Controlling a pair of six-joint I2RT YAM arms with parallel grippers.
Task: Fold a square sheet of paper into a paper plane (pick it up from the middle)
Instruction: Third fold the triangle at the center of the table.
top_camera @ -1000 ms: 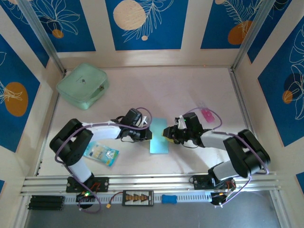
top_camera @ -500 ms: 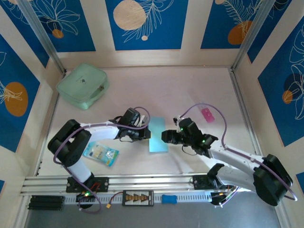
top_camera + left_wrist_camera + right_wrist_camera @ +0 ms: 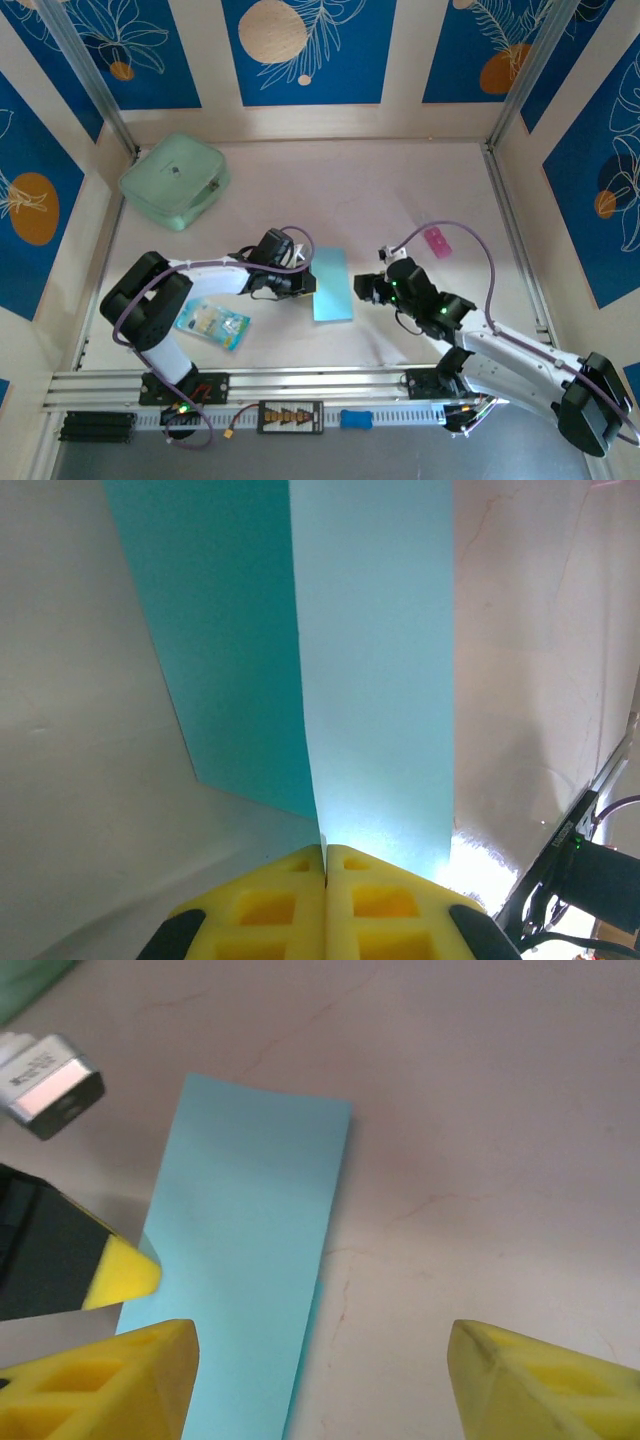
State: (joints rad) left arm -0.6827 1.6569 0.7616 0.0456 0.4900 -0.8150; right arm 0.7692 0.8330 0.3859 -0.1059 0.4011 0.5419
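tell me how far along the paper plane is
Done: the square sheet of paper lies folded in half, a narrow strip on the table. In hand: the left gripper is shut on its long edge; the right gripper is open beside it, not touching. To do: the nose and wing folds; no dart shape yet.

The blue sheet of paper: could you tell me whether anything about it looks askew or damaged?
The sheet shows no tear, but in the left wrist view its two layers splay apart instead of lying flush, pinched by the left fingers.
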